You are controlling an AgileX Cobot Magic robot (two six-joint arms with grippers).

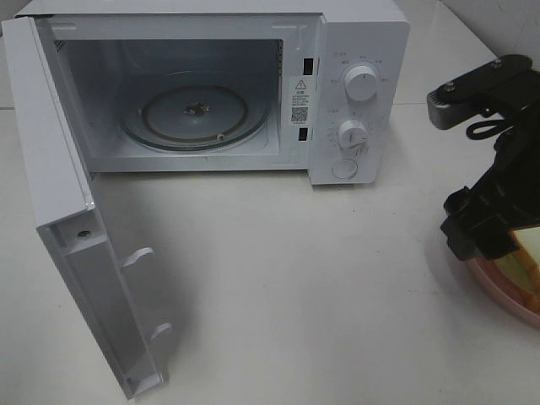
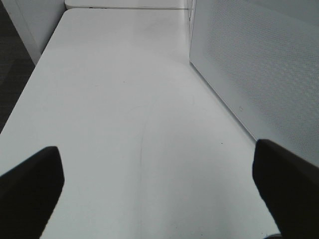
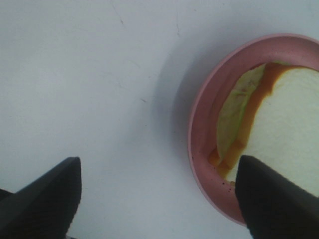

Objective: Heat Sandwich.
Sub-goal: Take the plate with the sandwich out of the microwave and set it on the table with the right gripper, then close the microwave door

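Note:
The sandwich (image 3: 289, 114), white bread with a tan-orange crust and pale green filling, lies on a round pink plate (image 3: 199, 129) on the white table. In the high view the sandwich (image 1: 525, 261) and the plate (image 1: 498, 283) sit at the far right edge, partly under my right arm. My right gripper (image 3: 159, 199) is open and empty just above the table, one finger over the plate's near rim, the other over bare table. It also shows in the high view (image 1: 483, 232). My left gripper (image 2: 159, 194) is open and empty over bare table, out of the high view.
The white microwave (image 1: 354, 51) stands at the back with its door (image 1: 59, 211) swung wide open to the left and a glass turntable (image 1: 194, 114) inside. Its perforated door is next to my left gripper. White table (image 1: 321, 287) lies between microwave and plate.

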